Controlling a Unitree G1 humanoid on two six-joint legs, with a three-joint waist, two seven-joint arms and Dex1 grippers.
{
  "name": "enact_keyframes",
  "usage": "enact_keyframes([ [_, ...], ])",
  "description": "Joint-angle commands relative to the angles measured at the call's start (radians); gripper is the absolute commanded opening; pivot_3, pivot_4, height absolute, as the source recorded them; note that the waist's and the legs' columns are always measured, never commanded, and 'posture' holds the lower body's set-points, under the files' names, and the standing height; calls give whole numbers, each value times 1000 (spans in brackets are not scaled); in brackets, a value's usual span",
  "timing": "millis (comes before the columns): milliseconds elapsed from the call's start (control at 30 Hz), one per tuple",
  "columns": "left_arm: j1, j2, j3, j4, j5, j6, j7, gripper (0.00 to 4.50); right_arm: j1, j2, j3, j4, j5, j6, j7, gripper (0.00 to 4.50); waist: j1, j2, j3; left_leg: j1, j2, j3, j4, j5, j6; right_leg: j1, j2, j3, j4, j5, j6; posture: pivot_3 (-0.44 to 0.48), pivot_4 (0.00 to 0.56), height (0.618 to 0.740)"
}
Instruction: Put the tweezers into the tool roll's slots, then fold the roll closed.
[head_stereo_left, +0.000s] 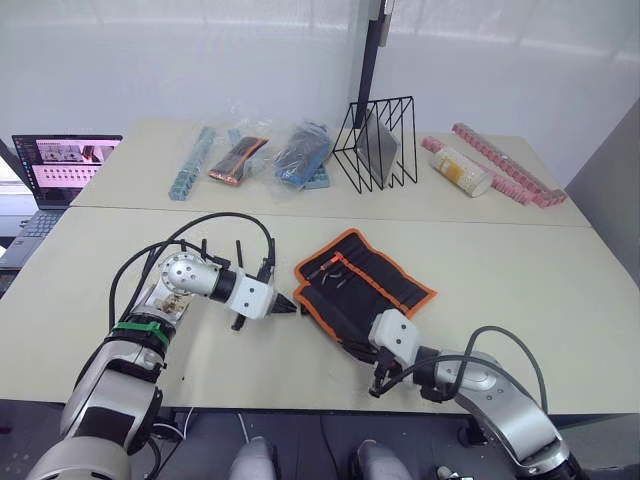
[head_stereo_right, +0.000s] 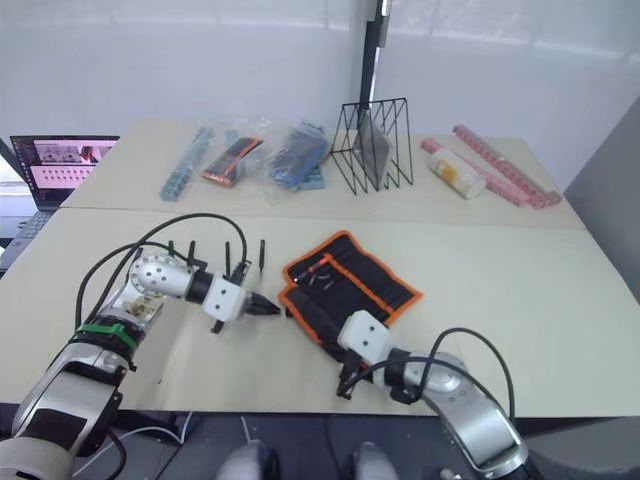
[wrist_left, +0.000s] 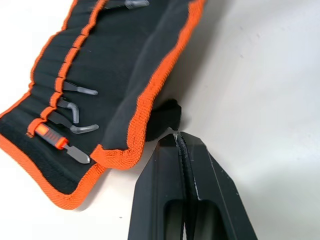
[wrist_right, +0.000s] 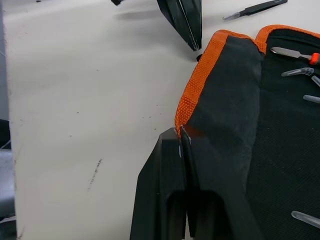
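The tool roll (head_stereo_left: 380, 280) lies open in the middle of the near table, black with orange binding. Its near-left long side is folded over as a flap (wrist_left: 135, 65). Silvery tool tips stick out of the slots (wrist_left: 65, 80). Several loose black tweezers (head_stereo_right: 262, 255) lie on the table beyond my left arm, and one of those tweezers (wrist_right: 255, 8) lies close to the roll. My left gripper (wrist_left: 177, 135) is shut, its tips touching the short black strap (wrist_left: 167, 114) at the roll's left end. My right gripper (wrist_right: 180, 132) is shut, tips against the flap's orange corner.
On the far table stand a black wire rack (head_stereo_left: 378, 145), bagged items (head_stereo_left: 238, 158), a blue strip (head_stereo_left: 190, 165), a clear jar (head_stereo_left: 462, 172) and a row of pink blocks (head_stereo_left: 505, 165). A laptop (head_stereo_left: 65, 165) sits at the far left. Bare tabletop lies right of the roll.
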Motion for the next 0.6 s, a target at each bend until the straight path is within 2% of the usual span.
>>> enact_keyframes([
  [33, 5, 16, 1, 2, 9, -47, 23, 0, -22, -18, -66, -60, 95, 81, 33, 1556, 0, 0, 0, 0, 0, 0, 0, 0, 0, 0, 0, 0, 0, 0, 0, 0, 150, 687],
  [167, 12, 26, 1, -1, 8, -63, 28, 0, -98, 42, -172, -49, 263, 209, 15, 2910, -1, 0, 0, 0, 0, 0, 1, 0, 0, 0, 0, 0, 1, 0, 0, 0, 150, 687],
  [533, 26, 55, 16, -38, -28, -29, 28, 0, -153, 96, -174, 73, 238, 189, -51, 2910, 0, 0, 0, -1, 0, 0, 2, -1, 1, 0, 0, 0, 1, 0, 1, 0, 150, 687],
  [600, 33, 64, 23, -65, -58, 2, 12, 0, -150, 117, -183, 89, 236, 181, -69, 2379, -1, 0, 0, -1, 0, 0, 2, -1, 1, 0, 0, 0, 2, 0, 1, 0, 150, 687],
])
